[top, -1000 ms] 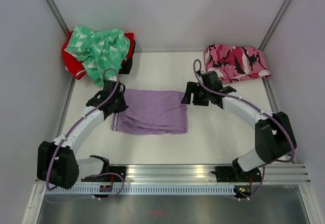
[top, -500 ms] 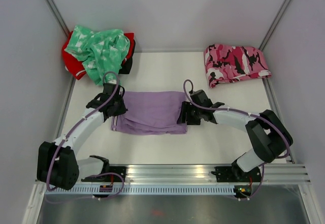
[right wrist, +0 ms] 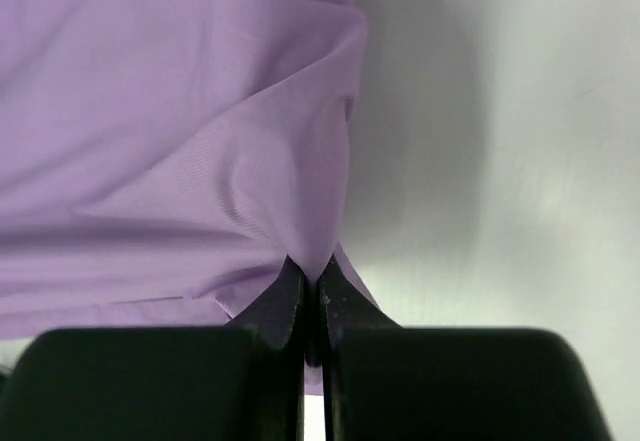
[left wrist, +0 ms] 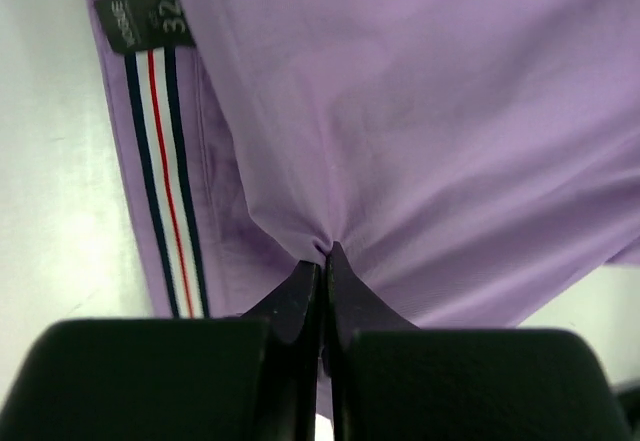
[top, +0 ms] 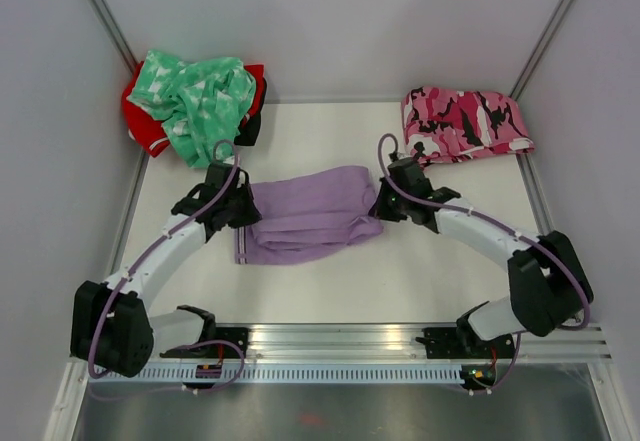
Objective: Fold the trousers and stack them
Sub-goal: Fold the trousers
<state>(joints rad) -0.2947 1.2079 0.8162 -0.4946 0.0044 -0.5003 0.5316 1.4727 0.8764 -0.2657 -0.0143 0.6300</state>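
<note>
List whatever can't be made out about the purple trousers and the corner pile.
- Top view: the red garment, mostly buried under the mint-green garment; type unclear.
- Top view: a dark item beside that pile, half covered.
- Left wrist view: brand lettering on the label, too small.
- Every view: lower layers of the trousers, covered by the top one.

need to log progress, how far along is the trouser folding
Done: the trousers lie folded into a short bundle mid-table. In hand: left gripper and right gripper are each shut on an end of it. To do: stacking it, perhaps on the camo pair; the green heap looks unfolded.
</note>
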